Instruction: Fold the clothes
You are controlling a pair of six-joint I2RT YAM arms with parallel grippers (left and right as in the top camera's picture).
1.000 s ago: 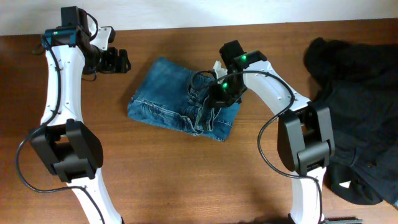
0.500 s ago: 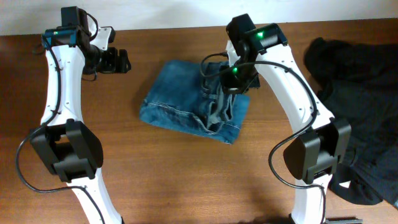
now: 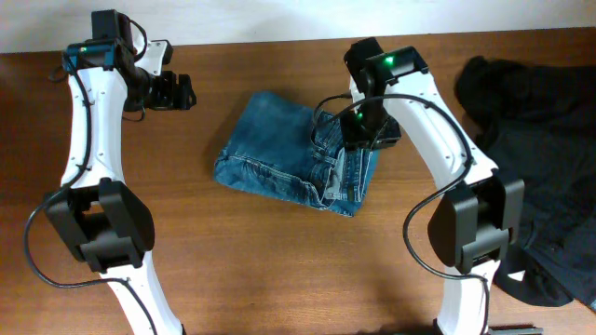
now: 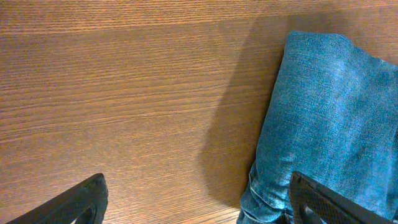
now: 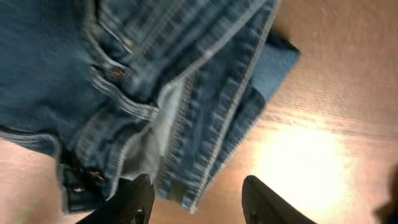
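Folded blue jeans [image 3: 279,154] lie in the middle of the wooden table, waistband and fly turned to the right. My right gripper [image 3: 370,132] hovers over their right edge. In the right wrist view its fingers [image 5: 199,200] are spread apart, with the jeans' edge [image 5: 186,93] just above and next to the left finger; nothing is pinched. My left gripper [image 3: 179,91] is open and empty to the left of the jeans. The left wrist view shows its fingers [image 4: 199,205] wide apart over bare wood, with the jeans [image 4: 329,112] on the right.
A heap of dark clothes [image 3: 535,121] covers the table's right side and runs down to the front right. The table's back edge [image 3: 279,42] meets a white wall. Bare wood lies in front of the jeans.
The jeans have slid to the right and turned a little with my right gripper. My right arm has swung right and towards the back. The left arm has not moved.
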